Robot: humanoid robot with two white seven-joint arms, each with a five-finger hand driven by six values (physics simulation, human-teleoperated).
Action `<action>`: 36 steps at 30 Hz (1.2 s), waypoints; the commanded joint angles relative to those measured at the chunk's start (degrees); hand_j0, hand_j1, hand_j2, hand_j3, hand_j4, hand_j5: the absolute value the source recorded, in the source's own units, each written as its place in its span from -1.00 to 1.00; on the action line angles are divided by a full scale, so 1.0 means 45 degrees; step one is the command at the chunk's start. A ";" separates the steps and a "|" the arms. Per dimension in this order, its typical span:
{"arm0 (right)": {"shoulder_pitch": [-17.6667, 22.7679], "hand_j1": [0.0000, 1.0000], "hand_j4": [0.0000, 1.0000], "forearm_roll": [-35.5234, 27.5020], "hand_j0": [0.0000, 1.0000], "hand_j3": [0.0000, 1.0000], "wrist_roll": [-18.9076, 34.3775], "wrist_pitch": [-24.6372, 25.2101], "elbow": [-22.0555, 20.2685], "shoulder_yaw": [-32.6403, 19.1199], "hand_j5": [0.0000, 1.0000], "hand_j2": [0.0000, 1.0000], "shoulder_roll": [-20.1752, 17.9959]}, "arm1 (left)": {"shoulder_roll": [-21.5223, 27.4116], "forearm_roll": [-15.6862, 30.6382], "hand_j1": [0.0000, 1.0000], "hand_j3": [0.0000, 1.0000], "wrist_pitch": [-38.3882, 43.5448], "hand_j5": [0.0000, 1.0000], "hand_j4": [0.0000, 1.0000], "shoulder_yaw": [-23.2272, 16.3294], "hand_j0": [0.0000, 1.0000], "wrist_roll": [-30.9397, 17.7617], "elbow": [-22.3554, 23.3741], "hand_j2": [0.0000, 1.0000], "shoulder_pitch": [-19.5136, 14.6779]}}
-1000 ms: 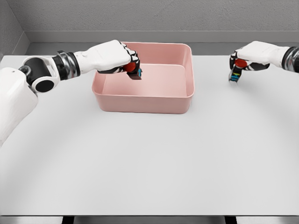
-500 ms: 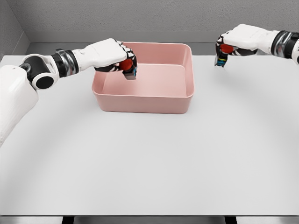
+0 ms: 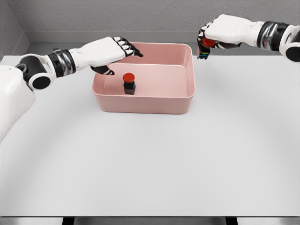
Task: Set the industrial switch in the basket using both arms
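Observation:
A pink basket point(image 3: 143, 104) stands at the back middle of the white table. One industrial switch point(image 3: 129, 82), a dark box with a red button, sits upright inside the basket near its left wall. My left hand point(image 3: 117, 52) hovers over the basket's left rim, above that switch, fingers spread and holding nothing. My right hand point(image 3: 208, 41) is just beyond the basket's right rear corner, raised above the table. It is shut on a second industrial switch point(image 3: 204, 48), whose red button and dark body with coloured marks show under the fingers.
The white table point(image 3: 150, 159) stretches wide in front of the basket. A grey wall runs behind the table's far edge.
My left hand opened and let its switch go; the switch now rests in the basket. My right hand carried its switch up and left, toward the basket's right rear corner.

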 commanded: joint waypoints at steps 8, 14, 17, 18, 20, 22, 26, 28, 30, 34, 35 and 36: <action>0.0000 -0.13 -0.13 -0.0071 -0.13 -0.13 0.0512 0.0027 -0.0896 0.0191 -0.13 -0.13 0.0602 | 0.4951 0.3111 1.00 1.00 0.0020 1.00 1.00 -0.0161 1.00 0.0089 -0.2846 1.00 0.0723; -0.0078 -0.14 -0.14 -0.0071 -0.14 -0.14 0.0512 0.0027 -0.0935 0.0581 -0.14 -0.14 0.1266 | 0.5908 0.3131 1.00 1.00 0.0020 1.00 1.00 -0.0141 1.00 0.0128 -0.2885 1.00 0.1387; -0.0098 -0.14 -0.14 -0.0071 -0.14 -0.14 0.0512 0.0027 -0.0915 0.0913 -0.14 -0.14 0.1501 | 0.5928 0.3112 1.00 1.00 0.0020 1.00 1.00 -0.0102 1.00 0.0108 -0.2905 1.00 0.1641; -0.0098 -0.14 -0.14 -0.0071 -0.14 -0.14 0.0512 0.0027 -0.0915 0.0972 -0.14 -0.14 0.1638 | 0.5909 0.3112 1.00 1.00 0.0020 1.00 1.00 -0.0102 1.00 0.0108 -0.2905 1.00 0.1660; -0.0098 -0.14 -0.14 -0.0071 -0.14 -0.14 0.0512 0.0027 -0.0896 0.1070 -0.14 -0.14 0.1774 | 0.5909 0.3092 1.00 1.00 0.0020 1.00 1.00 -0.0141 1.00 0.0108 -0.2885 1.00 0.1660; -0.0098 -0.14 -0.14 -0.0071 -0.14 -0.14 0.0512 0.0027 -0.0896 0.1206 -0.14 -0.14 0.1833 | 0.5908 0.3092 1.00 1.00 0.0020 1.00 1.00 -0.0141 1.00 0.0108 -0.2885 1.00 0.1641; -0.0098 0.77 0.77 -0.0110 0.77 0.77 0.0453 0.0027 -0.0681 0.1206 0.77 0.77 0.1833 | 0.5928 0.3092 1.00 1.00 0.0020 1.00 1.00 -0.0102 1.00 0.0108 -0.2885 1.00 0.1895; -0.0098 0.98 0.98 -0.0110 0.98 0.98 0.0453 0.0027 -0.0661 0.1167 0.98 0.98 0.1813 | 0.5928 0.3092 1.00 1.00 0.0020 1.00 1.00 -0.0122 1.00 0.0108 -0.2866 1.00 0.1895; -0.0098 1.00 1.00 -0.0110 1.00 1.00 0.0453 0.0027 -0.0642 0.1148 1.00 1.00 0.1794 | 0.5928 0.3092 1.00 1.00 0.0020 1.00 1.00 -0.0122 1.00 0.0108 -0.2866 1.00 0.1914; -0.0156 1.00 1.00 -0.0091 1.00 1.00 0.0473 0.0027 -0.0583 0.1089 1.00 1.00 0.1677 | 0.5928 0.3073 1.00 1.00 0.0020 1.00 1.00 -0.0122 1.00 0.0089 -0.2866 1.00 0.1895; -0.0215 1.00 1.00 -0.0091 1.00 1.00 0.0492 0.0027 -0.0583 0.1089 1.00 1.00 0.1677 | 0.5928 0.3073 1.00 1.00 0.0020 1.00 1.00 -0.0122 1.00 0.0089 -0.2866 1.00 0.1895; -0.0215 1.00 1.00 -0.0091 1.00 1.00 0.0492 0.0027 -0.0583 0.1089 1.00 1.00 0.1638 | 0.5928 0.3092 1.00 1.00 0.0020 1.00 1.00 -0.0102 1.00 0.0089 -0.2866 1.00 0.1914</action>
